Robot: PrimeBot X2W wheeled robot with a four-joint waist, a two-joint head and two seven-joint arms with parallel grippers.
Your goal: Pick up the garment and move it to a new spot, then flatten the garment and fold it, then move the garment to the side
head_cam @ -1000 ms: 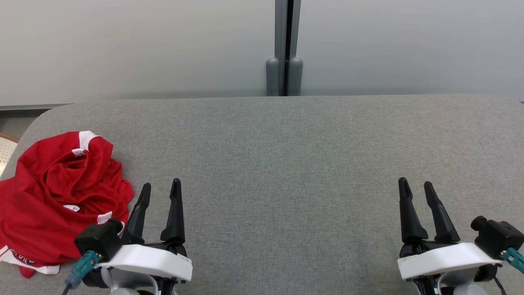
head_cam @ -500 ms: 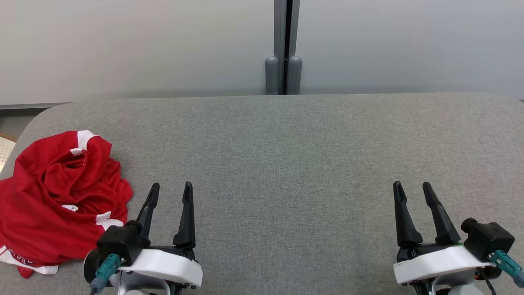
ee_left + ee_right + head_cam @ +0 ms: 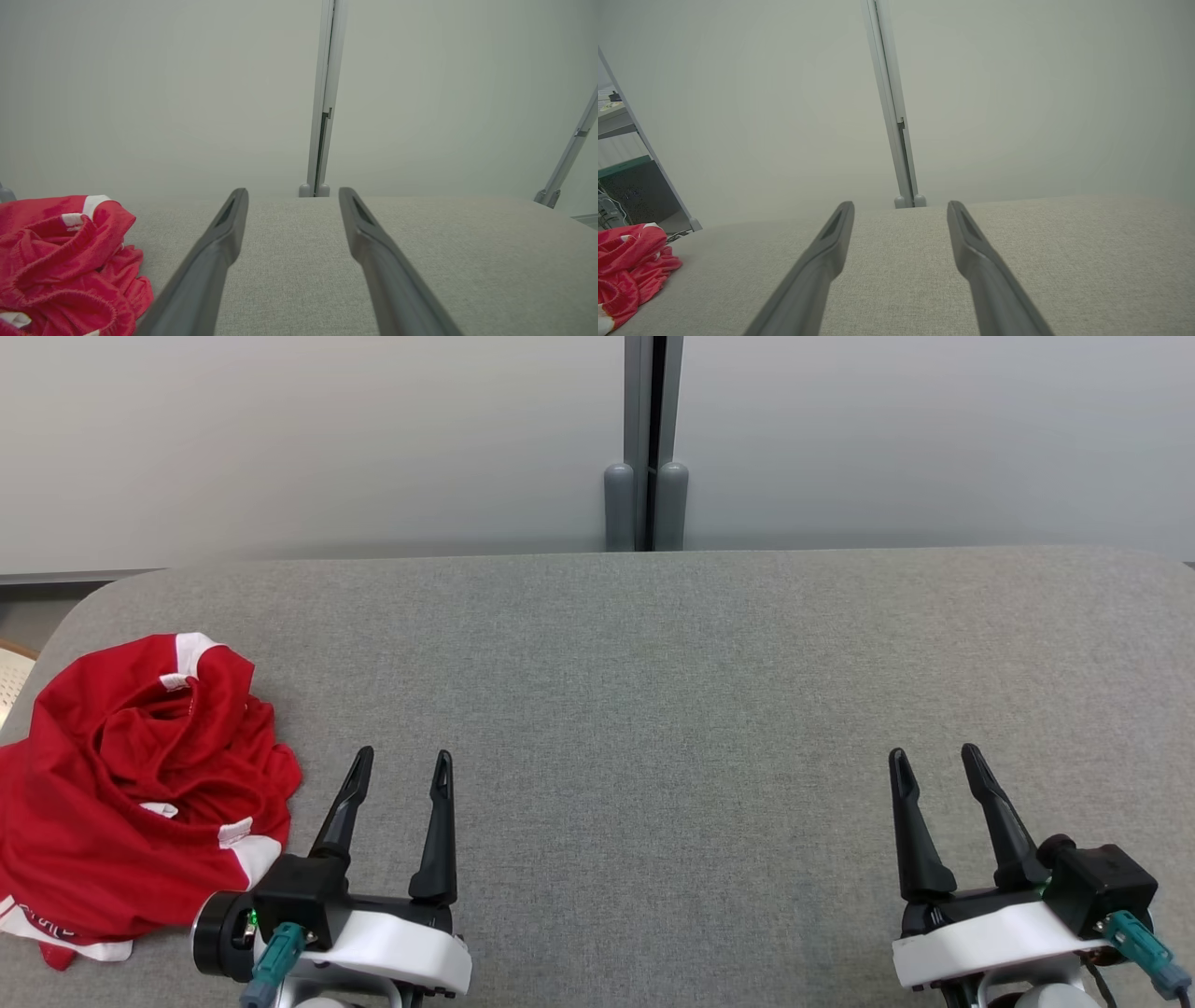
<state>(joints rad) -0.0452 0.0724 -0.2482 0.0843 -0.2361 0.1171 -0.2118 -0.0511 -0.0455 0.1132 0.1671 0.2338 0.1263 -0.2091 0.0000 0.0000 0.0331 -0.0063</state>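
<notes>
A crumpled red garment (image 3: pixel 131 793) with white trim lies in a heap at the left end of the grey table (image 3: pixel 653 691). It also appears at the lower left as red garment (image 3: pixel 60 266) in the left wrist view and as garment (image 3: pixel 630 270) at the far left of the right wrist view. My left gripper (image 3: pixel 403 762) hovers just right of the heap, open, nothing between its fingers. My right gripper (image 3: pixel 934 758) is far off at the lower right, open and empty too.
A pale wall with a vertical grey post (image 3: pixel 646 448) stands behind the table's far edge. The table's left corner is rounded, with a pale round object (image 3: pixel 11 677) beyond it. A slanted metal leg (image 3: pixel 567 154) shows at the right of the left wrist view.
My left gripper has shifted right, away from the garment, and its wrist has rolled. My right gripper has turned slightly in place. The garment has not moved.
</notes>
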